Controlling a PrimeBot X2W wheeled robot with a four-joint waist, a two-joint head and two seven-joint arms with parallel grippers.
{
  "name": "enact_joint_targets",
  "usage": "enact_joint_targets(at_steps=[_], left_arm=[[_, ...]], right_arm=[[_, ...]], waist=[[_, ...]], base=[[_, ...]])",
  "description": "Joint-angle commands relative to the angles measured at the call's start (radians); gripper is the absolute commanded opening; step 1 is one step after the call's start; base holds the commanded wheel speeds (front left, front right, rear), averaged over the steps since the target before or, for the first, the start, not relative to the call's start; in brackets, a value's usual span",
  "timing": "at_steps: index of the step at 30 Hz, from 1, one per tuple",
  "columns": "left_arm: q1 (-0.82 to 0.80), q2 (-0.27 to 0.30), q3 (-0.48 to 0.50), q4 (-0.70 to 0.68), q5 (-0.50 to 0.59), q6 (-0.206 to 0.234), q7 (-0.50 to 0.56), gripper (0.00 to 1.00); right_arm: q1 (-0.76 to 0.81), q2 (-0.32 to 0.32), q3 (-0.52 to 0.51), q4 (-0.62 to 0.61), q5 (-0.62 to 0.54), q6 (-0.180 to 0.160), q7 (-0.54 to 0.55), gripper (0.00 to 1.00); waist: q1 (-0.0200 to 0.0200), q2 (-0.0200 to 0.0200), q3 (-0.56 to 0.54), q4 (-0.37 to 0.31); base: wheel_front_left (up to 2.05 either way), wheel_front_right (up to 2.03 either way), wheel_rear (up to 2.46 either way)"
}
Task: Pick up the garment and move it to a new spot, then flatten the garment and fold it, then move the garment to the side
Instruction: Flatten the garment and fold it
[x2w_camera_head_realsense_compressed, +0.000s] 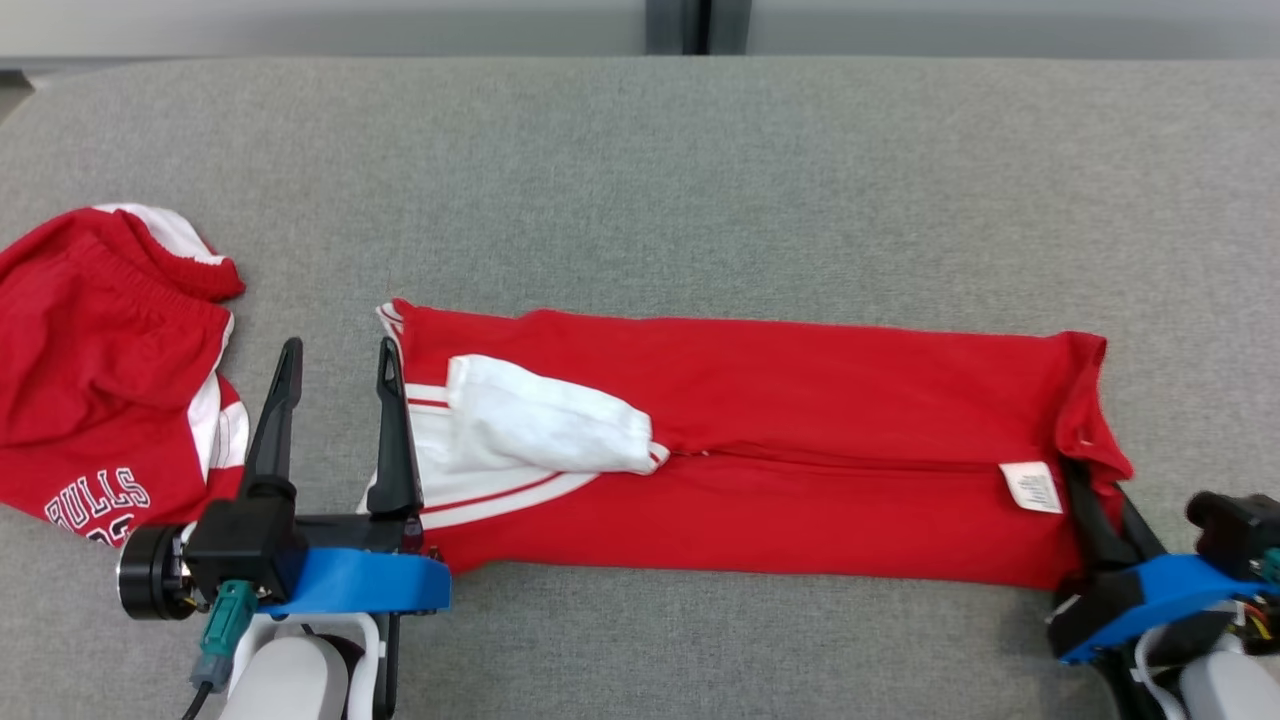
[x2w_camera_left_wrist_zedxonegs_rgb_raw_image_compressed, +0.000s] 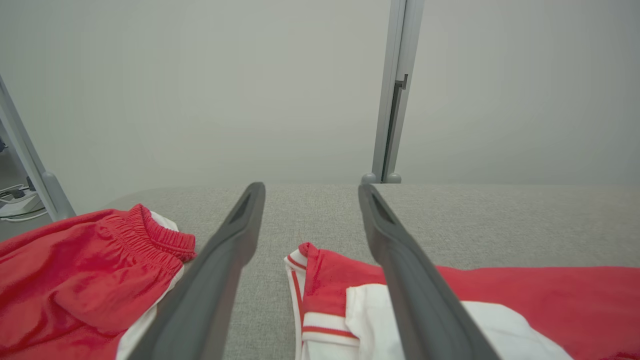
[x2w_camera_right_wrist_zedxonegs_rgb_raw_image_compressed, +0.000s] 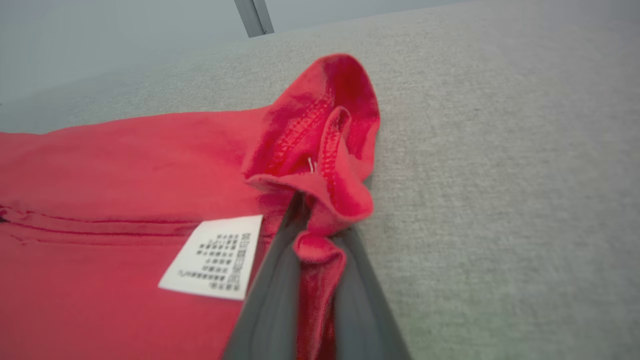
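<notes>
Head view: I am seeing the red garment lying flat along the near side of the grey table. My left gripper is hanging over the table's near left part, fingers standing wide apart.

Left wrist view: those fingers are pointing across the table.

Right wrist view: my right gripper is pinching the garment's edge at the table's near right part.

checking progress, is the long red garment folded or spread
Partly folded: the long red garment lies long and flat on the grey surface, one end pinched by the right gripper.
</notes>
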Motion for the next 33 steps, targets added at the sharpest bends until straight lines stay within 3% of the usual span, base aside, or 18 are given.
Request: enact_joint_targets(at_steps=[1, 8, 13, 17, 21, 26, 33], left_arm=[[0.016, 0.005, 0.001, 0.002, -0.002, 0.006, -0.004, 1.00], [0.049, 0.001, -0.015, 0.005, -0.008, 0.010, 0.006, 1.00], [0.064, 0.003, -0.022, 0.006, -0.011, 0.012, 0.012, 1.00], [0.069, 0.000, -0.032, 0.001, -0.013, 0.016, 0.017, 1.00], [0.062, 0.002, -0.038, 0.003, -0.010, 0.017, 0.020, 1.00], [0.041, -0.003, -0.047, 0.006, -0.010, 0.010, 0.017, 1.00], [0.008, -0.016, -0.065, 0.023, -0.007, 0.002, 0.009, 1.00]], right_arm=[[0.028, -0.034, -0.020, -0.008, 0.015, 0.000, -0.013, 0.00], [0.074, -0.115, -0.101, -0.033, 0.045, 0.000, 0.000, 0.00], [0.051, -0.125, -0.072, -0.114, 0.043, 0.000, 0.047, 0.00], [0.012, -0.063, 0.046, -0.276, 0.011, 0.000, 0.180, 0.00], [-0.029, 0.022, 0.167, -0.325, 0.013, 0.000, 0.253, 0.00], [-0.096, 0.114, 0.297, -0.249, 0.049, 0.000, 0.253, 0.00], [-0.189, 0.135, 0.426, -0.091, 0.112, 0.000, 0.195, 0.00]], waist=[[0.0000, -0.0002, -0.029, -0.022], [0.0000, -0.0002, -0.089, -0.035], [0.0000, -0.0002, -0.116, -0.034], [0.0000, -0.0002, -0.139, -0.019], [0.0000, -0.0002, -0.141, 0.005], [0.0000, -0.0002, -0.120, 0.043], [0.0000, -0.0002, -0.086, 0.087]], base=[[0.00, 0.00, 0.00], [0.00, 0.00, 0.00], [0.00, 0.00, 0.00], [0.00, 0.00, 0.00], [0.00, 0.00, 0.00], [0.00, 0.00, 0.00], [0.00, 0.00, 0.00]])
